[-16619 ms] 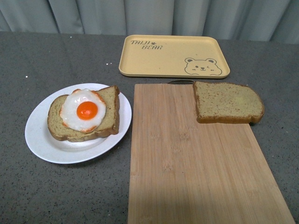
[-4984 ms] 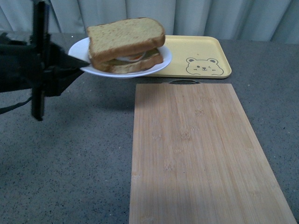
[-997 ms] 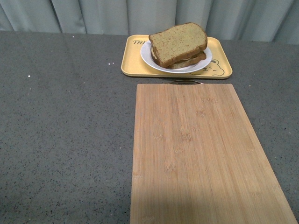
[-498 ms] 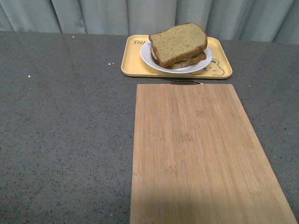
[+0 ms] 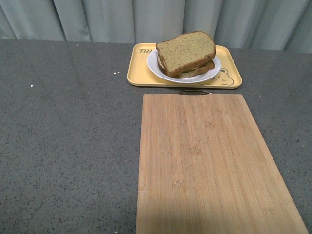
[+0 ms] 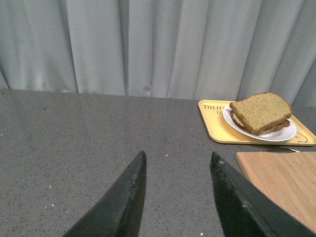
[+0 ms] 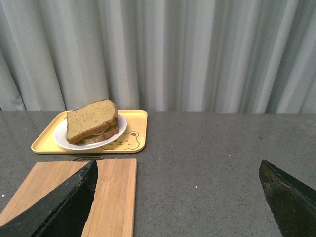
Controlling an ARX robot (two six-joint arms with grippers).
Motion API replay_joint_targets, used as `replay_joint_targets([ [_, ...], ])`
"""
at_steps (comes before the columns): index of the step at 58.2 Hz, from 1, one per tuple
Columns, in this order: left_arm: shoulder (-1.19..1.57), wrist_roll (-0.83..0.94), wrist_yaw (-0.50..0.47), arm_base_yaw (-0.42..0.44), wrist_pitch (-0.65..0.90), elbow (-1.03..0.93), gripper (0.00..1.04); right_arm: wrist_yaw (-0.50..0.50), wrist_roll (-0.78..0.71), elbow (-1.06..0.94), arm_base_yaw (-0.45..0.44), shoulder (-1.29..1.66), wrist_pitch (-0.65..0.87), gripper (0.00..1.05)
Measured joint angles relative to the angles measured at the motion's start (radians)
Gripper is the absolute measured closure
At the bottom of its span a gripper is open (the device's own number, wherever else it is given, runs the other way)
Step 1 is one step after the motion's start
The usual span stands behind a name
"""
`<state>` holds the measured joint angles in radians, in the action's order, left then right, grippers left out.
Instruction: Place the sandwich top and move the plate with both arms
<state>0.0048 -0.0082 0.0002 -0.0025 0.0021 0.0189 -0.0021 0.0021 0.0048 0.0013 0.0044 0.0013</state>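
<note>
The sandwich top (image 5: 185,50), a plain brown slice, lies on the lower slice of the sandwich on the white plate (image 5: 156,67). The plate sits on the yellow bear tray (image 5: 139,73) at the back of the table. Neither arm shows in the front view. The left wrist view has the sandwich top (image 6: 260,110) and plate (image 6: 284,135) far off, with my left gripper (image 6: 177,160) open over bare table. My right gripper (image 7: 177,170) is open wide, well back from the plate (image 7: 61,140) and the sandwich top (image 7: 91,120). Both grippers are empty.
A long wooden cutting board (image 5: 204,161) lies in front of the tray, reaching the near edge. The grey speckled tabletop (image 5: 68,136) stretches to the left. A pale curtain (image 5: 146,19) hangs behind the table.
Between 0.5 s ago and now the whole scene has slid slightly down in the front view, about 15 px. The sandwich, plate and tray keep their places relative to each other.
</note>
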Motion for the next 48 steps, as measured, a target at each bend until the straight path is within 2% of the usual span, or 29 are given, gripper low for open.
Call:
replay_joint_targets([
  [8,0.000,0.000,0.000,0.000,0.000,0.000,0.31,0.000,0.000,0.000,0.000,0.000,0.000,0.09],
  [17,0.000,0.000,0.000,0.000,0.000,0.000,0.06,0.000,0.000,0.000,0.000,0.000,0.000,0.09],
  [48,0.000,0.001,0.000,0.000,0.000,0.000,0.07,0.000,0.000,0.000,0.000,0.000,0.000,0.09],
])
